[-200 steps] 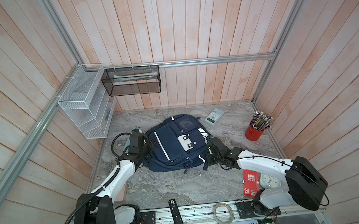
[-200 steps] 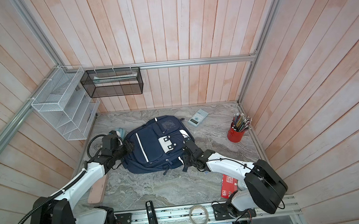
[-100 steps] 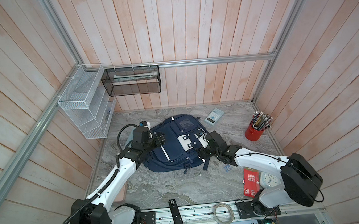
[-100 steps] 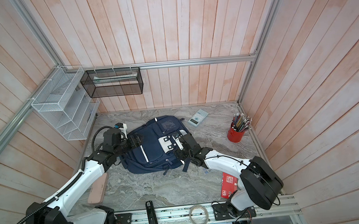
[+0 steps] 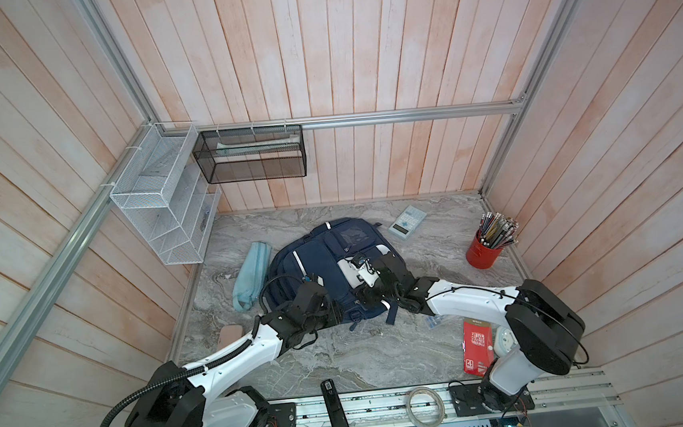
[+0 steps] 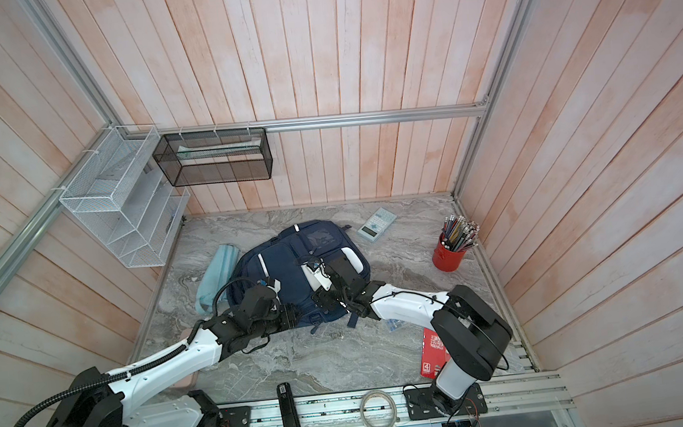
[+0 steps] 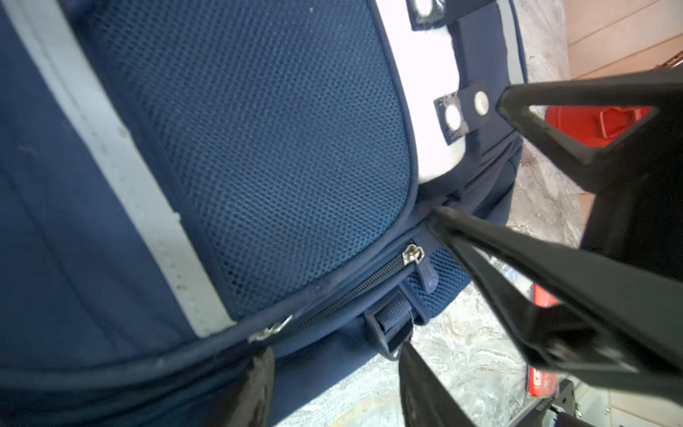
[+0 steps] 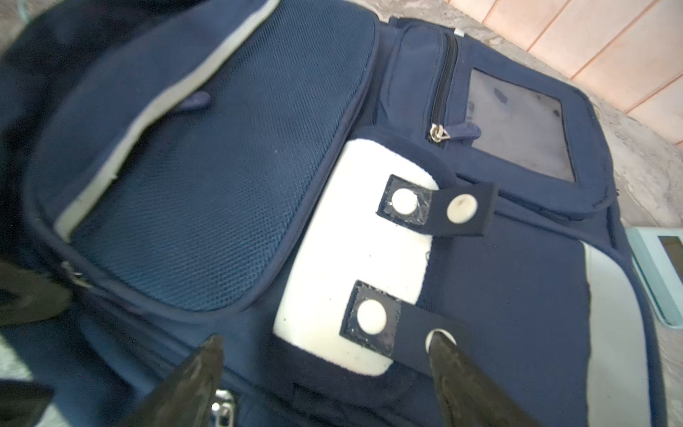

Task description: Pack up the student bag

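Since one second earlier, the left gripper [image 5: 339, 312] had swung from the 9 o'clock flank of the student bag [image 5: 322, 253] to its 6 o'clock edge, jaws partly parted. The right gripper [image 8: 325, 351] had advanced over the white patch [image 8: 351, 258], jaws wide, gripping nothing. The bag lay flat at worktop [image 5: 343, 360] centre, with the calculator [image 5: 407, 222] at its 1 o'clock.
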